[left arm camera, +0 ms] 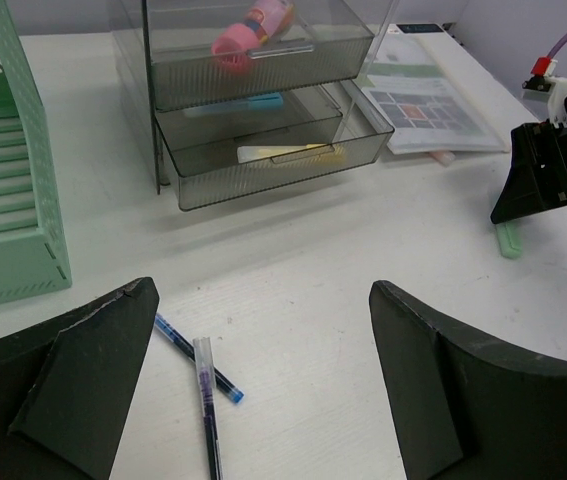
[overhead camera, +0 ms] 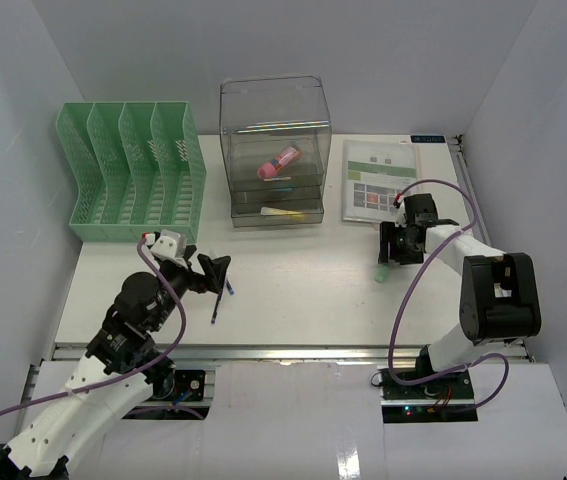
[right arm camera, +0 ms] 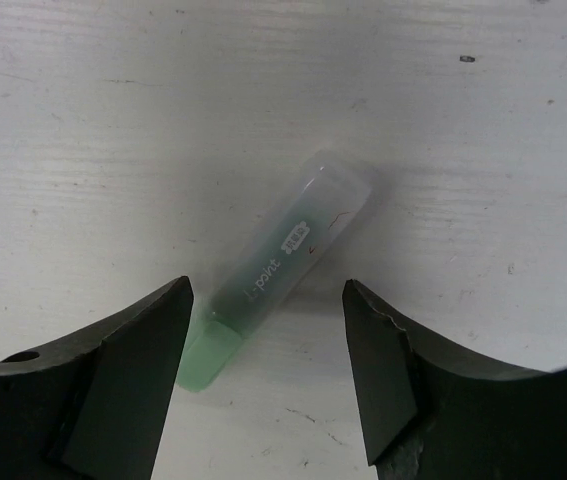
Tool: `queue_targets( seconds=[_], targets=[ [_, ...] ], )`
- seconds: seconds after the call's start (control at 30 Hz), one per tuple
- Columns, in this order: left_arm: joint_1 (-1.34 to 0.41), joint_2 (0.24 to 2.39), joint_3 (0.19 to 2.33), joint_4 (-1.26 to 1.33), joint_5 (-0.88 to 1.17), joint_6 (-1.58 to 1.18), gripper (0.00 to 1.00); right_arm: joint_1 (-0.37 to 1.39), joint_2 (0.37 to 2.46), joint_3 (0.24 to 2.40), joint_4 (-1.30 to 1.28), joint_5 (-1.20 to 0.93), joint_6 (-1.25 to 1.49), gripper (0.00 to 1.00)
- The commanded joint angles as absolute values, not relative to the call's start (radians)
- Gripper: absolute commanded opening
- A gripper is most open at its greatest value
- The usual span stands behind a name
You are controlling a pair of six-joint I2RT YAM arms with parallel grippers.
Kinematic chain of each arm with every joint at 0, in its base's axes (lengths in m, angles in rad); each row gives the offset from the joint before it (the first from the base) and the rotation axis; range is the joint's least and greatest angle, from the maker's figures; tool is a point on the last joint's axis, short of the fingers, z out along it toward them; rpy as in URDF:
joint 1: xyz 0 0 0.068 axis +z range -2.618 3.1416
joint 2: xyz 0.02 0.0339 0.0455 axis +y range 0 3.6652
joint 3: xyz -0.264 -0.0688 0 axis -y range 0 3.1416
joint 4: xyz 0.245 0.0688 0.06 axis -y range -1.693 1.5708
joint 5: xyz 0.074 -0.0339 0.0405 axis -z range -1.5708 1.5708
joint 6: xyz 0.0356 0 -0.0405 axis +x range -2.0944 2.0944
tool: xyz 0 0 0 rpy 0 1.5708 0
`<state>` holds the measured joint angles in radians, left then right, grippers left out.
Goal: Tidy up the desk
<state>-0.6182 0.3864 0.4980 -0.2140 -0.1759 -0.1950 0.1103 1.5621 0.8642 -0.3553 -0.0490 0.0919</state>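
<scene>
right hand (right arm camera: 265, 300) – jaws apart, straddling green marker (right arm camera: 283, 255) toward tabletop (overhead camera: 293, 280) right edge, prob lined up to pinch, nothing held | left hand (left arm camera: 263, 292) – wide open, empty, by two pens (left arm camera: 206, 400) near front edge

The desk (overhead camera: 293, 290) is white, with a silver rail (overhead camera: 293, 352). The file organizer (overhead camera: 131, 170) is mint green with a perforated lattice. The drawer unit (overhead camera: 275, 150) is smoky transparent grey and shows a pink tube (overhead camera: 280, 162), a pale blue object (left arm camera: 233, 104) and a yellow object (left arm camera: 291, 153). The marker (right arm camera: 278, 255) is pale green at one end, with darker green under a frosted clear cap. The blue pen (left arm camera: 198, 358) lies by a dark purple pen (left arm camera: 206, 400). The printed sheet (overhead camera: 380, 180) is white with a green band and coloured squares.
</scene>
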Motion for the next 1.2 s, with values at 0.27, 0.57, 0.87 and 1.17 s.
queue_targets(
  seconds=[0.27, 0.57, 0.87, 1.17],
  targets=[
    [-0.617, 0.407, 0.529, -0.238, -0.142, -0.211, 0.98, 0.175, 1.574, 0.841, -0.289, 0.129, -0.013, 0.42],
    [-0.617, 0.390, 0.528, -0.238, -0.146, -0.212, 0.98, 0.237, 1.556, 0.799, -0.266, 0.102, -0.122, 0.27],
    [-0.617, 0.385, 0.529, -0.238, -0.148, -0.208, 0.98, 0.394, 1.402, 0.905, -0.278, -0.099, -0.376, 0.08],
    [-0.615, 0.359, 0.523, -0.238, -0.164, -0.197, 0.98, 0.668, 1.512, 1.248, -0.404, -0.153, -0.838, 0.08]
  ],
)
